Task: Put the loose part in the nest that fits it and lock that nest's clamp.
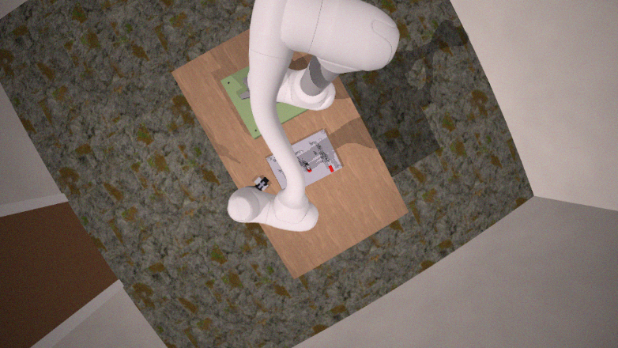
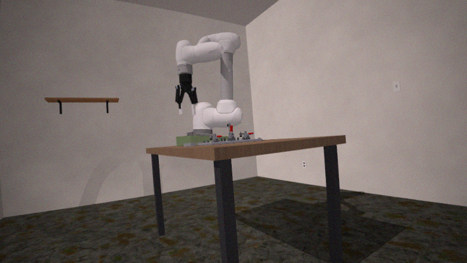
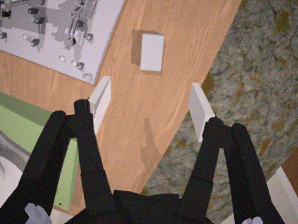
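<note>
The loose part (image 3: 152, 52) (image 2: 190, 144) is a light grey rectangular block lying flat on the table beside the fixture plate (image 3: 104, 35) (image 1: 317, 174) (image 2: 228, 141). My gripper (image 3: 150, 90) (image 2: 187, 110) is partly open and empty, high above the table. In the wrist view the block lies beyond the fingertips, between their lines. The exterior view shows three red clamp handles: one handle (image 2: 231, 128) stands upright, while a left handle (image 2: 218, 136) and a right handle (image 2: 250, 133) lie about level. The pad layouts are too small to read, and the arm hides part of the fixture in the top view.
A green base block (image 1: 259, 125) (image 2: 186, 140) (image 3: 30, 117) stands on the wooden table (image 1: 345, 207) (image 2: 277, 147) beside the fixture, under the arm's base. The table edge runs close to the loose part. A shelf (image 2: 81, 99) hangs on the wall.
</note>
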You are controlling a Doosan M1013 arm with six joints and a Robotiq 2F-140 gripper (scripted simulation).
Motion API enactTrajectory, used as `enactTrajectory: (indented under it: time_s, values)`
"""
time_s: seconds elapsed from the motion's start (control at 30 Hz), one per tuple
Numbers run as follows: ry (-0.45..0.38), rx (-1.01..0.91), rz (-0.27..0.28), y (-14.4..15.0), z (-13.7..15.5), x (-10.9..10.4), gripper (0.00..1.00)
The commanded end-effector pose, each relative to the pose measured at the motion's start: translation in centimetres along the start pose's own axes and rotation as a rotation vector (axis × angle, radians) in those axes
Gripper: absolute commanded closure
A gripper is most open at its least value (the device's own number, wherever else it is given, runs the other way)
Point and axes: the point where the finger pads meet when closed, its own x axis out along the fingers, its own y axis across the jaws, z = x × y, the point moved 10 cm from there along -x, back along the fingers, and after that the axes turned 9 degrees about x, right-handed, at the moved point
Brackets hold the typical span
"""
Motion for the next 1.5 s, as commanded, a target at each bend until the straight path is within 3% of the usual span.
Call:
enactTrajectory:
  time_s: [0.0,0.6,1.47]
  values:
    - [0.003,0.004,0.0,0.3,0.0,0.0,0.38]
    - [0.003,0.004,0.0,0.3,0.0,1.2,0.38]
    - [0.003,0.004,0.0,0.3,0.0,11.2,0.38]
